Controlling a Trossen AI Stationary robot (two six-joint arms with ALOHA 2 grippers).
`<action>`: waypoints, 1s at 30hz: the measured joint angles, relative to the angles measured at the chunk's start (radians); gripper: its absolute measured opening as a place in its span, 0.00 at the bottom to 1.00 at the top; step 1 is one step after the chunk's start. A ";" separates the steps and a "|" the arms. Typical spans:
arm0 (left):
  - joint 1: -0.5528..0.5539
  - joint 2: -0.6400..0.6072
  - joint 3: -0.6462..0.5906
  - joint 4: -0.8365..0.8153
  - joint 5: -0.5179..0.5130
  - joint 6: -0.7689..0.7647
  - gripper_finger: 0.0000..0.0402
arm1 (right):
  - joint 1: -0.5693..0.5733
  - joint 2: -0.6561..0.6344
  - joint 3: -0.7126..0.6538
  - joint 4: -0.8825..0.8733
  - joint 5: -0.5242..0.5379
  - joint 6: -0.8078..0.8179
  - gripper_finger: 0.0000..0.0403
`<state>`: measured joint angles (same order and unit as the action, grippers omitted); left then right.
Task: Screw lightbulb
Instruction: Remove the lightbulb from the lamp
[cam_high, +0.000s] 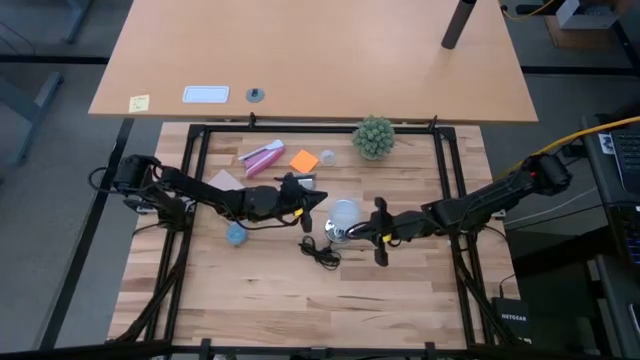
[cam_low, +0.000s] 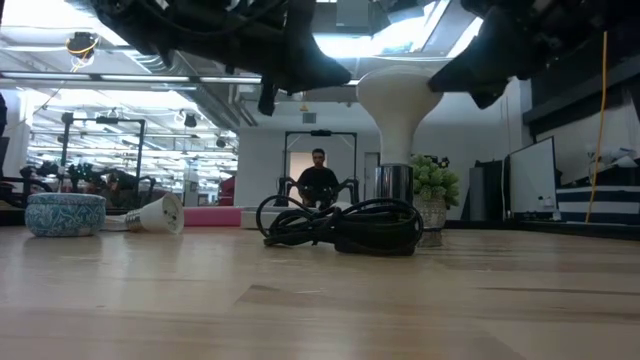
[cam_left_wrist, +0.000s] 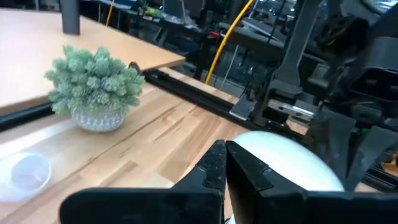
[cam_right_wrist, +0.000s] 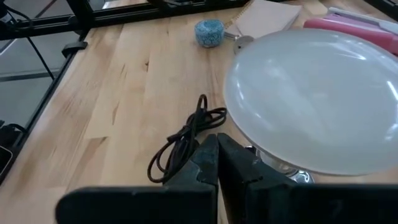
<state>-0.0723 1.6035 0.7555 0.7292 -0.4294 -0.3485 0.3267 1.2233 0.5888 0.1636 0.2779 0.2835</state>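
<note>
The white frosted lightbulb (cam_high: 343, 212) stands upright, base down, in a shiny metal socket (cam_low: 393, 185) on the wooden table, with the socket's black cord (cam_low: 340, 225) coiled in front. My left gripper (cam_high: 322, 202) is shut and comes level from the table's left, its tips right at the dome (cam_left_wrist: 280, 163). My right gripper (cam_high: 355, 232) is shut too and slants down from the right, its tips beside the dome's wide upper part. My left gripper's shut fingertips (cam_left_wrist: 217, 163) stand level against the left side of the lightbulb's dome; I cannot tell whether they touch it. My right gripper's shut fingertips (cam_right_wrist: 214, 152) sit by the right side of the dome's wide upper part; I cannot tell whether they touch.
A green plant ball (cam_high: 373, 137) stands at the far side. A small blue bowl (cam_high: 236, 234), a pink item (cam_high: 262, 157), an orange note (cam_high: 304, 160) and a clear cup (cam_high: 327, 156) lie left and behind. A black frame (cam_high: 200, 160) borders the table. A person (cam_low: 318, 180) sits far behind.
</note>
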 joint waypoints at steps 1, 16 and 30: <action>0.000 0.000 0.000 -0.010 0.000 -0.008 0.00 | 0.000 0.003 0.000 0.005 0.000 0.000 0.01; -0.005 0.155 0.000 0.150 0.034 -0.033 0.00 | 0.000 0.005 0.000 -0.004 0.003 -0.001 0.01; -0.053 0.155 -0.001 0.148 0.012 -0.020 0.00 | 0.002 0.005 -0.003 -0.075 0.201 0.052 0.01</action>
<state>-0.1253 1.7582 0.7547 0.8772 -0.4175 -0.3687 0.3283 1.2285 0.5858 0.0883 0.4789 0.3359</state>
